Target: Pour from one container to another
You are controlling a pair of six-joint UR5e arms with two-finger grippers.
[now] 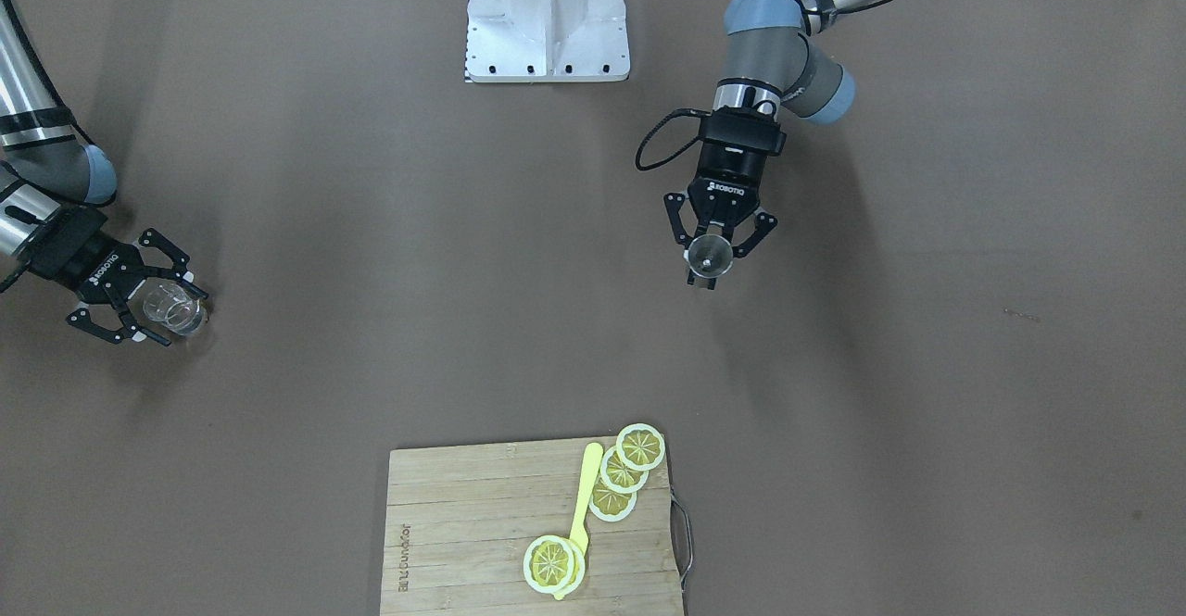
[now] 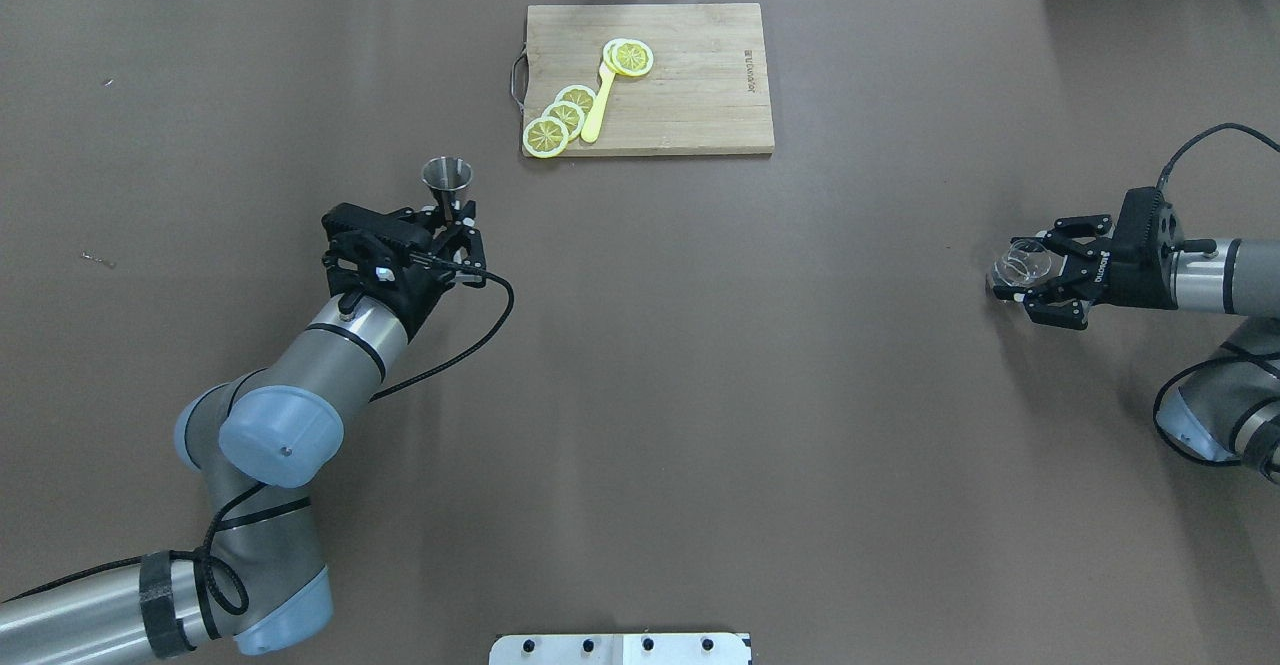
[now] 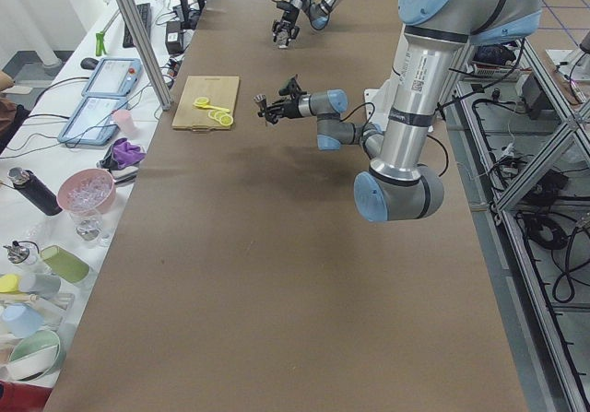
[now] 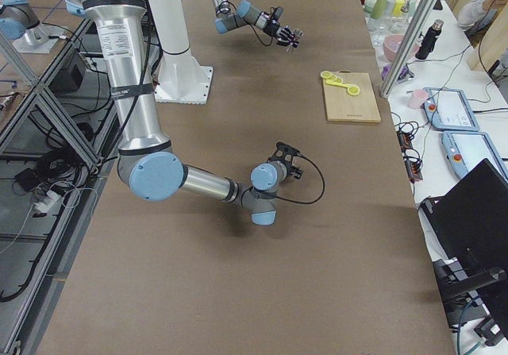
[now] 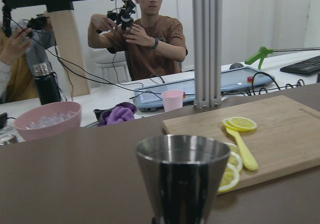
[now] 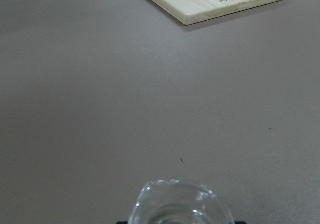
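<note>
Steel jigger (image 1: 711, 255) sits clasped in the left fingers (image 1: 762, 232) in the front view; the right fingers (image 1: 167, 250) are closing around a clear glass (image 1: 176, 308). Overhead, both vessels stand upright, well apart, with the cutting board (image 2: 650, 80) at the far edge of the worktop (image 2: 700, 345). At the left wrist, the jigger rises before lemon slices (image 5: 240, 124).

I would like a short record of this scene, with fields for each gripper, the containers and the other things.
left gripper: shut on metal jigger, jigger upright
right gripper: closing around clear glass, glass upright
containers: far apart, at opposite sides
cutting board: holds lemon slices and a yellow utensil
pouring: not yet begun
</note>
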